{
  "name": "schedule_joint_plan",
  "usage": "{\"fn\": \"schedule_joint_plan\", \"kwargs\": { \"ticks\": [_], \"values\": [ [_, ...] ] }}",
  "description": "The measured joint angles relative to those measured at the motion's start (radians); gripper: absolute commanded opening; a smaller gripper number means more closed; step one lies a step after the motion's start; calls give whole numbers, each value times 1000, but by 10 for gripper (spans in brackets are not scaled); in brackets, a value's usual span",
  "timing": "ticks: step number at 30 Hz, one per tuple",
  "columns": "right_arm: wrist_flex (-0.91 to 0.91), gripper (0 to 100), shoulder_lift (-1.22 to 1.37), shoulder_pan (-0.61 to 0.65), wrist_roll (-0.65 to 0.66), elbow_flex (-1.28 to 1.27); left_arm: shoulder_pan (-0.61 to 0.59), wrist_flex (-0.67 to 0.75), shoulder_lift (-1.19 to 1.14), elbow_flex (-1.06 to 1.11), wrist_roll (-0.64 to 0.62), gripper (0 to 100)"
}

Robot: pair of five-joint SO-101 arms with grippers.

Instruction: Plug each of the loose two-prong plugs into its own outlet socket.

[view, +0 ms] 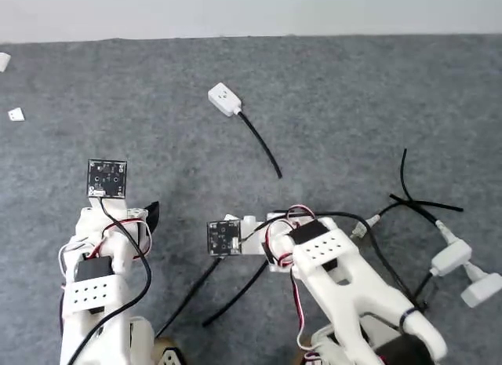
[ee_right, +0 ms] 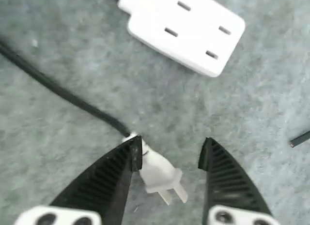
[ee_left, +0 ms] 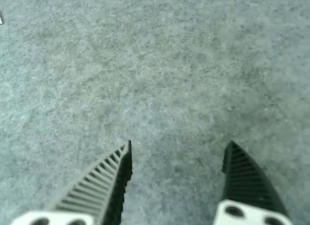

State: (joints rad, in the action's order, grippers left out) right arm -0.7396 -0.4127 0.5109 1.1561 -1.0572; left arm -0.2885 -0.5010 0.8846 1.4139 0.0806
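Note:
A white two-prong plug on a black cord lies on the grey carpet between the fingers of my right gripper. The gripper is open, and the plug's body sits close against one finger. Just beyond it lies a white outlet block with two pairs of slots. My left gripper is open over bare carpet, holding nothing. In the high view the left arm is at the lower left and the right arm at the lower middle. Another white socket with a black cord lies farther back.
Two white outlet sockets and tangled black cords lie at the right edge. A small white connector sits by the right arm. Small white scraps lie far left. A pale wall bounds the carpet's far edge.

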Motion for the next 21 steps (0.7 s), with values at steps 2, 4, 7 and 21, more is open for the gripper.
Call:
{"fn": "schedule_joint_plan", "kwargs": {
  "ticks": [2, 4, 7, 21],
  "values": [
    [38, 100, 23, -9, 0, 0, 0, 0, 0, 0, 0, 288],
    [63, 104, 31, -17, 0, 0, 0, 0, 0, 0, 0, 288],
    [68, 102, 32, -17, 0, 0, 0, 0, 0, 0, 0, 288],
    [-86, 208, -78, -25, 74, -9, 0, 0, 0, 0, 0, 288]
  ]
}}
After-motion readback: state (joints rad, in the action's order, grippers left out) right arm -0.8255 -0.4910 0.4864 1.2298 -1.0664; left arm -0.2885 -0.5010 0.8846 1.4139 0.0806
